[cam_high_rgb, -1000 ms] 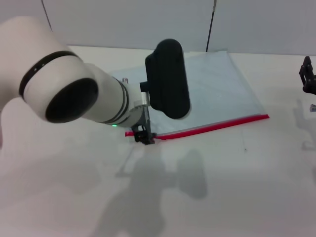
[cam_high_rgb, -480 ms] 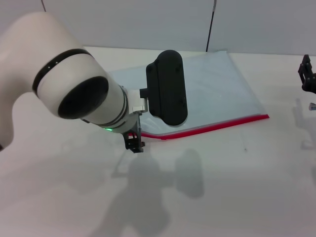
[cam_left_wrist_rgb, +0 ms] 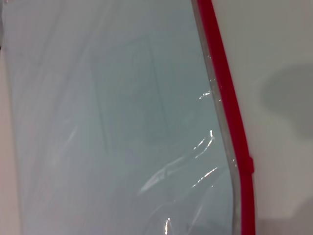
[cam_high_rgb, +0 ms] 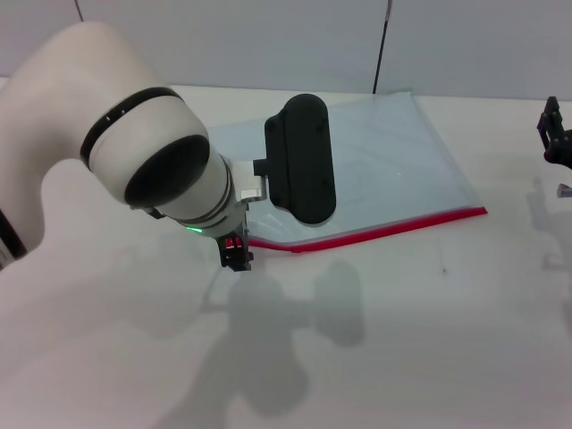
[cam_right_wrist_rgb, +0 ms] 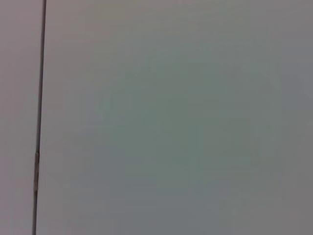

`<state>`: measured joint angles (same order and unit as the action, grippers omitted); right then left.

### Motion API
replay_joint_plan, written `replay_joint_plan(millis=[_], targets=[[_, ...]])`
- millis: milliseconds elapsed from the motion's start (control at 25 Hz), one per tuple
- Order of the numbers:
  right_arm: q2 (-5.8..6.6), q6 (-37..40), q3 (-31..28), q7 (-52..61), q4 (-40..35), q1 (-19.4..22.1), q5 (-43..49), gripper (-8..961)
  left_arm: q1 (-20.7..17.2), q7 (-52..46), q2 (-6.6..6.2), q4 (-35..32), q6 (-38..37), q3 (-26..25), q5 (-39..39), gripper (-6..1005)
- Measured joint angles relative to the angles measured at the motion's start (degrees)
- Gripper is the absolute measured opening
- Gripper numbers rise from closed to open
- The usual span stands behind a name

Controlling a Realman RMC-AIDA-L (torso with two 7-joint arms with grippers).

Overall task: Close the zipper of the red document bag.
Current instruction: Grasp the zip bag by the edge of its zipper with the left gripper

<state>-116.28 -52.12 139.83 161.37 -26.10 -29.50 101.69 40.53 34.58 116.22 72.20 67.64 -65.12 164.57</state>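
Observation:
The red document bag (cam_high_rgb: 393,152) lies flat on the white table (cam_high_rgb: 447,340), translucent pale blue-grey. Its zipper (cam_high_rgb: 384,231) is a thin red strip along the near edge. My left gripper (cam_high_rgb: 237,254) is at the strip's left end, low on the table, with a bit of red between its fingers; it looks shut on the zipper there. The left arm's black housing covers part of the bag. The left wrist view shows the bag (cam_left_wrist_rgb: 122,122) and the zipper (cam_left_wrist_rgb: 229,107) close up, without fingers. My right gripper (cam_high_rgb: 558,134) hangs parked at the far right edge.
A pale wall with a dark vertical seam (cam_high_rgb: 382,45) stands behind the table. The right wrist view holds only a plain grey surface with a dark line (cam_right_wrist_rgb: 39,117). The arm's shadow falls on the table in front of the bag.
My left gripper has slid to the left along the near edge of the bag, to the strip's left end. The left arm has swung further into view. The right arm has not moved.

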Motion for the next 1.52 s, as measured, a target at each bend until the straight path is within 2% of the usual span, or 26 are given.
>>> replay_joint_plan(millis=[200,320,600,1440,1520], targets=[[0.00,0.0,0.1,0.0,-0.1,-0.1,0.0,605,0.4,0.0,-0.14,-0.8,-1.0,0.0,0.0,711],[0.00,0.0,0.1,0.0,-0.1,-0.1,0.0,605,1.0,0.0,-0.16,-2.0,-2.0,0.0,0.1,701],[0.00,0.0,0.1,0.0,-0.1,-0.1,0.0,605,2.5,-0.1,0.02,-4.9,-3.4,0.2,0.1,699],[0.00,0.0,0.2,0.0,-0.1,-0.1,0.0,604,2.6,-0.2,0.06,-9.4,-11.3,0.3,0.0,691],[0.00,0.0,0.1,0.0,-0.1,-0.1,0.0,604,2.6,-0.2,0.06,-9.4,-11.5,0.3,0.0,661]])
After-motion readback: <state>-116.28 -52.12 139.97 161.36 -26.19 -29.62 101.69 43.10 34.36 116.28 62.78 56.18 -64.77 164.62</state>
